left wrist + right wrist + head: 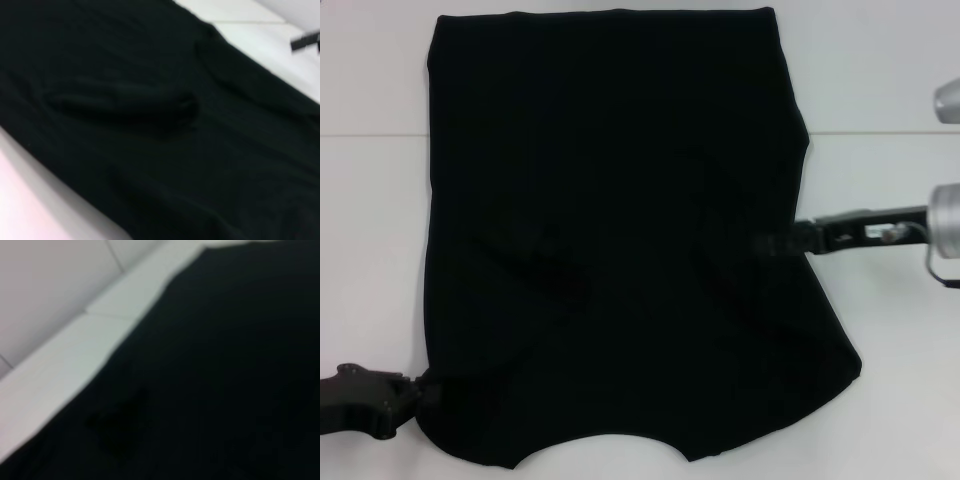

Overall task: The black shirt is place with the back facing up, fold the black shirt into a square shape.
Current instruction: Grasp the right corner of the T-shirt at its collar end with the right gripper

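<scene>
Shirt: the black shirt is lying spread flat on the white table, plain side up, no lettering showing; both sleeves are looking already tucked in, giving a tall block with the curved neck edge at the side nearest the robot.
Creases: soft ridges are showing across the shirt's middle, where folded cloth seems to be lying underneath; in the left wrist view one long ridge is running across the fabric.
Left gripper: the left gripper is sitting at the shirt's near left corner, touching the edge; whether the claw is clenched on cloth or released, I cannot tell.
Right gripper: the right gripper is reaching in at the shirt's right edge, about halfway along it; its tips are merging with the black cloth, so its claw state cannot be told either.
Risk: if only one layer is being pinched at either edge, the tucked sleeve may be slipping out during a lift.
Risk: if the two grips are landing at unequal positions along the shirt, pulling may be skewing the fold and spoiling the square.
</scene>
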